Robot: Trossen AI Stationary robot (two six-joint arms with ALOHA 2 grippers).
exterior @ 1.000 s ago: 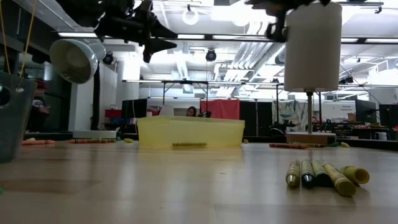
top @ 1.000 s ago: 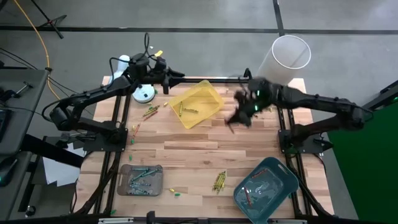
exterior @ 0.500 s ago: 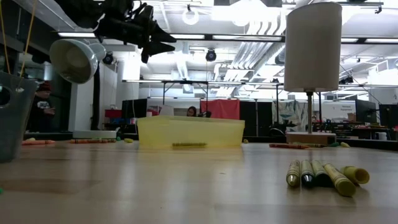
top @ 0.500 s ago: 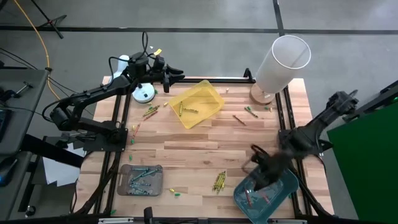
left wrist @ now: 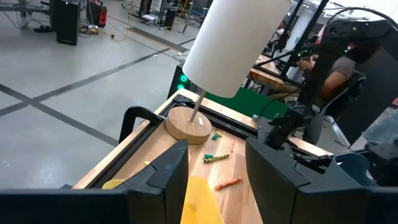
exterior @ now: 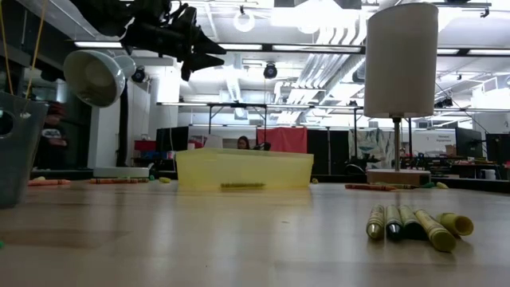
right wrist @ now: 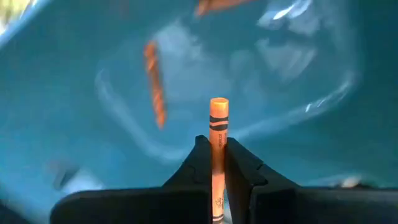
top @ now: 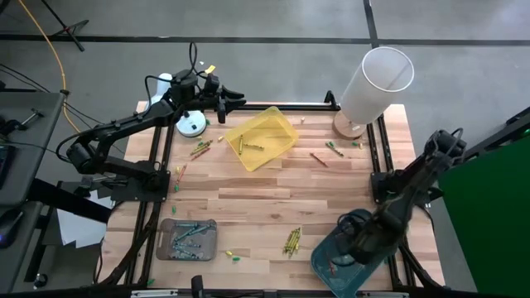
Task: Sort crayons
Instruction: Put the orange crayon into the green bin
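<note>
My right gripper (right wrist: 217, 148) hangs over the teal tray (top: 374, 233) at the table's near right and is shut on an orange crayon (right wrist: 218, 121). More orange crayons (right wrist: 154, 93) lie in that tray. My left gripper (top: 230, 103) stands open, high over the far left, beside the yellow tray (top: 263, 136), which holds a few yellow-olive crayons (top: 248, 147). Loose crayons lie on the wood: a cluster (top: 291, 240) near the front, some (top: 199, 151) left of the yellow tray, and green (top: 333, 148) and orange (top: 318, 157) ones near the lamp. My right gripper pinches the orange crayon between its two fingers (right wrist: 198, 163) near the crayon's flat end. The crayon lies along the fingers, and its flat end (right wrist: 219, 104) sticks out past the fingertips. The fingers point steeply down from above. The crayon is clear of the teal tray below.
A grey tray (top: 188, 238) with green and blue crayons sits at the near left. A white-shaded lamp (top: 374, 81) on a wooden base stands at the far right. A smaller white lamp (top: 190, 126) stands at the far left. Black frame rails run along both table sides.
My right gripper has swept from the far side by the lamp to the near right, come down over the teal tray and tipped until it points downward. My left gripper has stayed where it was, open.
</note>
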